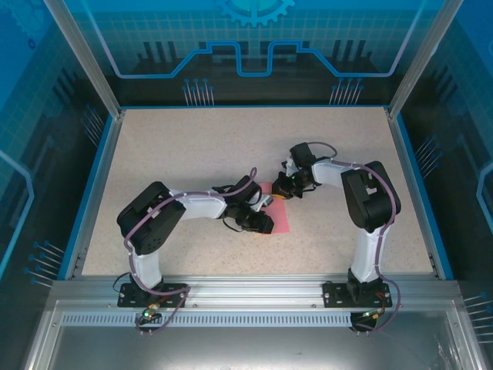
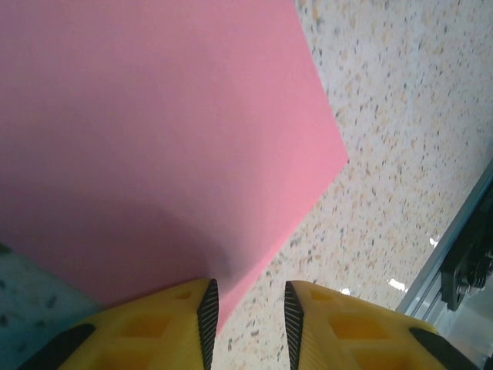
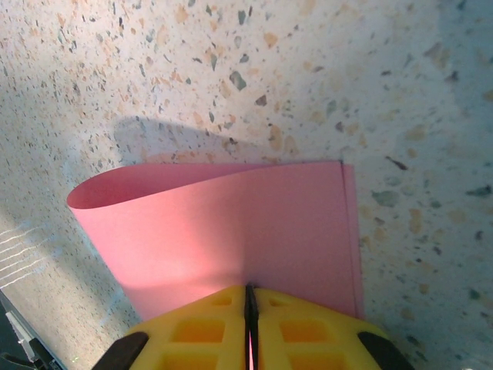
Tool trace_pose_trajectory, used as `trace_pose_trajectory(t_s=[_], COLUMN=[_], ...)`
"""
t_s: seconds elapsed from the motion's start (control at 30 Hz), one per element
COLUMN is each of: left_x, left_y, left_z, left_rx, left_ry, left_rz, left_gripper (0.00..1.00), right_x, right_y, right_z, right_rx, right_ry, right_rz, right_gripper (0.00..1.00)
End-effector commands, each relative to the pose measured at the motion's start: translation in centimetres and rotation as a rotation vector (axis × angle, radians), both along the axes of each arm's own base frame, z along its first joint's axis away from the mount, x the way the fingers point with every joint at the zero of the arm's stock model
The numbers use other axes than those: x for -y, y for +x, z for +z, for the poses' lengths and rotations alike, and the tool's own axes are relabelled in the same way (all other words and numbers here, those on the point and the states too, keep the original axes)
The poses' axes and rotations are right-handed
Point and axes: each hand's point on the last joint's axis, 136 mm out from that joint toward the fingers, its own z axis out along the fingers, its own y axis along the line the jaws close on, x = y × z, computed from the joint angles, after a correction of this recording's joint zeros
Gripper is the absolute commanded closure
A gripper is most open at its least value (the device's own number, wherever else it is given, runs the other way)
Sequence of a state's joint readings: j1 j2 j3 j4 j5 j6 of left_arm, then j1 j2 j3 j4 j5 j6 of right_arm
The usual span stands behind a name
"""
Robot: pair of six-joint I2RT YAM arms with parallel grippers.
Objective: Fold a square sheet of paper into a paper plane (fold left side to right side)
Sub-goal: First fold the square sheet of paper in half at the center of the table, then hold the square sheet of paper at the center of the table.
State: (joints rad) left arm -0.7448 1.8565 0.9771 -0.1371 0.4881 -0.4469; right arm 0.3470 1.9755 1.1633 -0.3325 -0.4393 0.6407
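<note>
Both YAM arms bend inward toward each other, the left arm [image 1: 154, 223] rising from its base to a raised elbow and stretching its white forearm rightward. The right arm [image 1: 368, 202] mirrors it with its forearm reaching left. The left gripper [image 2: 250, 297] points downward with its yellow fingers parted, a clear gap between the ribbed pads, while the right gripper [image 3: 250, 293] has its yellow fingers pressed together, pressing down on top of the square sheet of paper [image 3: 254, 223].

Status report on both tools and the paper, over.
Right tool shut, on top of the paper. Left tool open at its edge. Paper bent over, fold rounded, not creased.
</note>
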Motion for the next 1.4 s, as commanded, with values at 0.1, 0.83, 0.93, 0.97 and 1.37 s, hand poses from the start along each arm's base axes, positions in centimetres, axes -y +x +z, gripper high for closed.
trace_pose_trajectory(t_s=[0.1,0.83,0.93,0.97,1.37], left_x=[-0.8,0.2,0.0,-0.2,-0.7], left_y=[-3.3,8.6,8.5,8.4,6.7], left_z=[0.7,1.7,0.5,0.1,-2.5], left_rx=[-0.086,-0.018,-0.036,-0.041,-0.100], left_ry=[-0.018,-0.116,-0.085,-0.076,0.005], left_rz=[-0.022,0.131,0.140,0.143,0.162], left_gripper=[0.65,0.64,0.64,0.64,0.65], right_x=[1.3,0.1,-0.2,-0.3,1.5], right_y=[-0.5,-0.5,-0.2,-0.1,0.6], right_z=[-2.8,-1.5,-0.9,-0.6,5.8], right_rx=[-0.055,-0.008,0.014,0.024,0.205], right_ry=[-0.094,-0.057,-0.040,-0.033,-0.059], right_rz=[-0.032,0.004,0.010,0.011,0.030], right_gripper=[0.90,0.89,0.88,0.88,0.67])
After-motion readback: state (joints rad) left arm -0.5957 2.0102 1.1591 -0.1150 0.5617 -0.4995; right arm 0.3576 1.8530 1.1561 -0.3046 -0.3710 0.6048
